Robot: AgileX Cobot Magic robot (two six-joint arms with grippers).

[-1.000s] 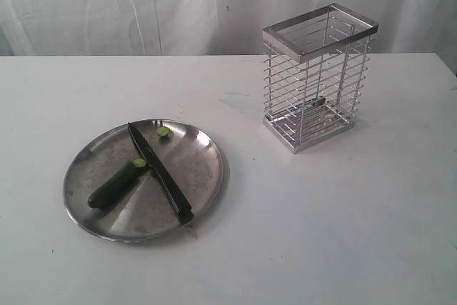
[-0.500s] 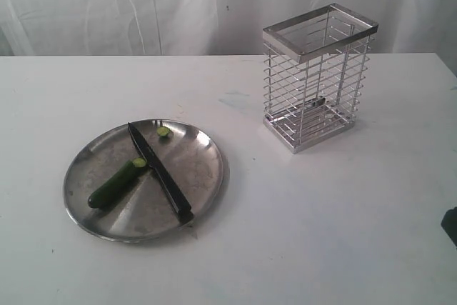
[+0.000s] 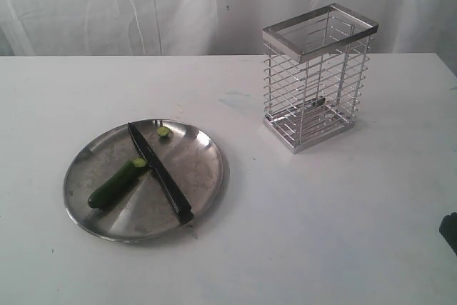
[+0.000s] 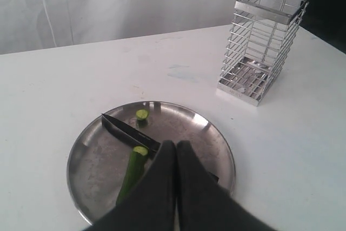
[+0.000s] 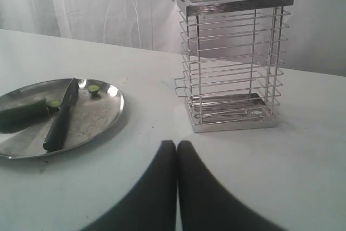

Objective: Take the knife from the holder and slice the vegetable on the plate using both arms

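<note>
Knife point(image 3: 160, 173) lying across the stainless plate point(image 3: 207, 149), blade tip toward the rim, black handle near the opposite rim, edge resting against the cut face of the cucumber point(image 3: 116, 183). Small cut end piece point(image 3: 163, 131) apart from both, close to the plate's far rim. Wire holder point(image 3: 317, 76) standing upright and well apart on the white table point(image 3: 343, 212), holding no knife.

Left gripper point(image 4: 175, 145) pressed fully together with nothing between the fingers, held back short of the plate, with the knife handle partly hidden behind it in the wrist view. Right gripper point(image 5: 177, 145) likewise closed and holding nothing, held back short of plate and holder; in the exterior view only a dark sliver at the right edge, probably part of that arm.

Judging from the slice and the knife laid down: cutting likely done, or paused.

Risks from here: grasping a slim handle lying flat on slick steel, with fingers likely to scrape the plate, push the knife sideways or spin the plate. Glossy cucumber apt to roll if nudged by the blade. End piece near the rim easily knocked off. If the knife goes back, tip catching on the holder's bars and tipping the light cage.
</note>
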